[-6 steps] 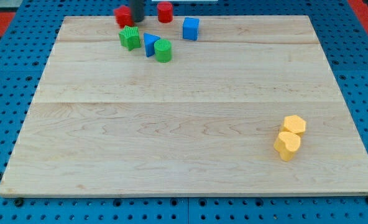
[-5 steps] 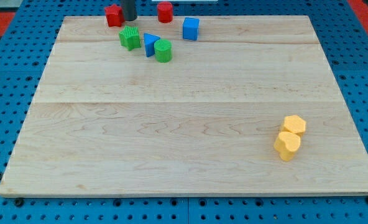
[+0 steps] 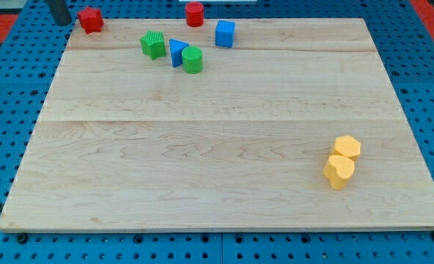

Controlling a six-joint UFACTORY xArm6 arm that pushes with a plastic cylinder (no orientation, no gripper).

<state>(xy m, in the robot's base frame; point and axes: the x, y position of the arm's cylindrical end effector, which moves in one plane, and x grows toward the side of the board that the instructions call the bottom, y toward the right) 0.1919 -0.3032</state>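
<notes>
A: What lay on the wooden board (image 3: 224,169)?

B: Near the view's top, a green block (image 3: 153,45), blue triangular block (image 3: 177,52) and green cylinder (image 3: 193,60) sat clustered; a blue cube (image 3: 225,34) and red cylinder (image 3: 194,14) stood apart. Two yellow blocks (image 3: 342,162) touched at the view's right. No writing was readable.

A: The claw?

B: None fitted (a bare rod). My tip (image 3: 59,22) stood off the board's top-left corner, just left of a red block (image 3: 91,20), contact unclear.
</notes>
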